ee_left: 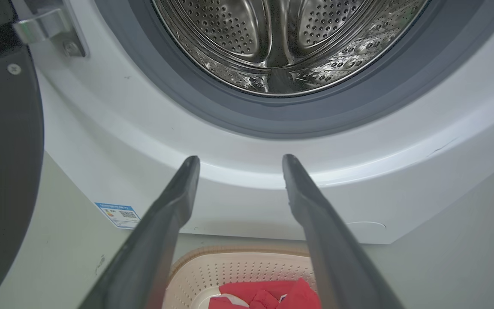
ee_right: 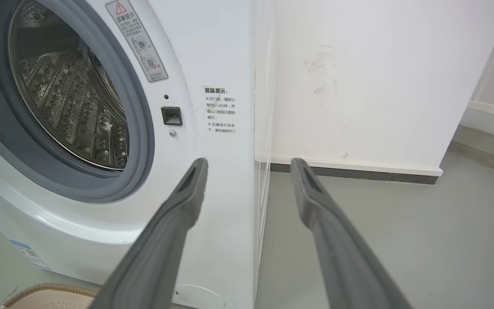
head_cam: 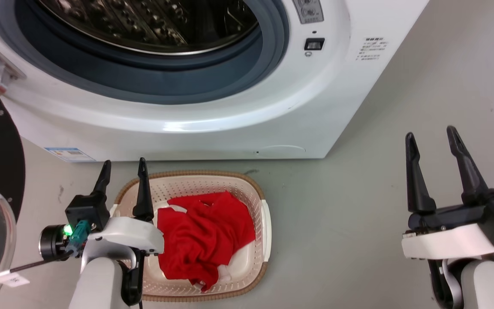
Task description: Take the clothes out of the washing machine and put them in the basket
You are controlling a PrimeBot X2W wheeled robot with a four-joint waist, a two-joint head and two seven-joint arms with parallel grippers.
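Well, grey floor (head_cam: 358, 214), white wall (ee_right: 358, 86); basket (head_cam: 212, 174) w/ clothes (head_cam: 204, 231) by washing machine (head_cam: 230, 128); left gripper (head_cam: 125, 161), right gripper (head_cam: 430, 131) spread, empty.

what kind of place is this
Most likely a laundry corner in a bare room: a white front-loading washing machine stands open on a grey floor by a plain white wall, with a laundry basket of red clothes before it.

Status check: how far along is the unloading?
Done: the clothes lie in the basket before the washing machine. In hand: nothing; the left pincer and right pincer are open and empty. Left: the drum shows bare steel where visible, so probably nothing, though part of it is out of view.
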